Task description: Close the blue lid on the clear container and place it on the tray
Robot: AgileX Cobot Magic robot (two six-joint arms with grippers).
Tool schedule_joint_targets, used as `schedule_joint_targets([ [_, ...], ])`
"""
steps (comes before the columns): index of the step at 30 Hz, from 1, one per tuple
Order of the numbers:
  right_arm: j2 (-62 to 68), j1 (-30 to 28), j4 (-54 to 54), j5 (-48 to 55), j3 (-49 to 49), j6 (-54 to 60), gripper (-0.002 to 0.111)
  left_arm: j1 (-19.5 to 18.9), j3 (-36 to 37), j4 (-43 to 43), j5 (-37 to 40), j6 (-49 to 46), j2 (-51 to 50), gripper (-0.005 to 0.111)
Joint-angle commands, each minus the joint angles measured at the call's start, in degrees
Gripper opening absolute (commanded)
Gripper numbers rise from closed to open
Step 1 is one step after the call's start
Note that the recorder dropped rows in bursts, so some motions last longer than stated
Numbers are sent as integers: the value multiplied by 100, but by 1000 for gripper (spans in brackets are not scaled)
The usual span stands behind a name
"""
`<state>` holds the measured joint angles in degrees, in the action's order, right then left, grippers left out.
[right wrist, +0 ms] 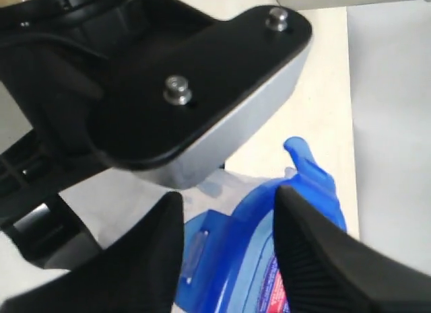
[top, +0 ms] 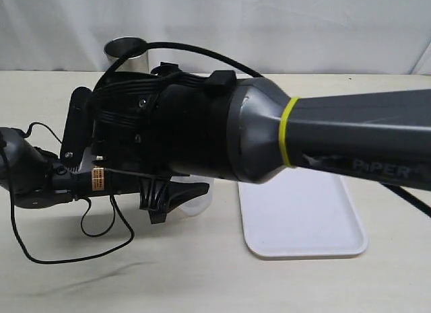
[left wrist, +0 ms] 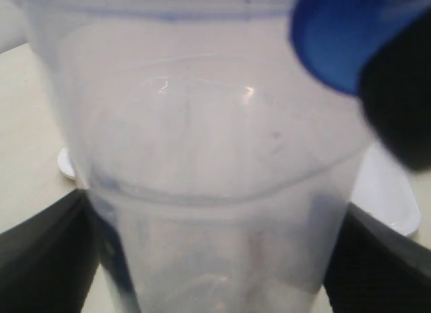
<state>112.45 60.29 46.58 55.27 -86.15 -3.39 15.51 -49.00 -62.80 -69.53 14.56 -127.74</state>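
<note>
1. Two grippers meet at the container (left wrist: 202, 158), which stands beside the tray (top: 303, 225), not on it.
2. Left gripper (left wrist: 212, 269) clamps the container from both sides.
3. Right gripper (right wrist: 230, 205) straddles the lid (right wrist: 246, 239) at the container's mouth; whether its fingers pinch or merely bracket it cannot be told.
4. One flap (right wrist: 306, 165) juts out, seemingly unlatched: press each flap squarely down while the left grip steadies the body, keeping it upright.

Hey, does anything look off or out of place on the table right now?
Only the blue lid: it seems to rest on the clear container, but one snap flap sticks up, unlatched. Nothing looks spilled or damaged, and the tray lies flat.
</note>
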Motion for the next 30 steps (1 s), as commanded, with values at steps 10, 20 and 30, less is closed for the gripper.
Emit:
schedule_joint_targets([
  [10,-964,-376,-2294,-178,229,794,52,-19,25,-165,-43,-74,27,0],
  [20,-1579,-2362,-5812,-988,229,2199,52,-19,25,-162,-43,-74,27,0],
  [30,-916,-2679,-5790,-999,229,2412,52,-19,25,-162,-43,-74,27,0],
])
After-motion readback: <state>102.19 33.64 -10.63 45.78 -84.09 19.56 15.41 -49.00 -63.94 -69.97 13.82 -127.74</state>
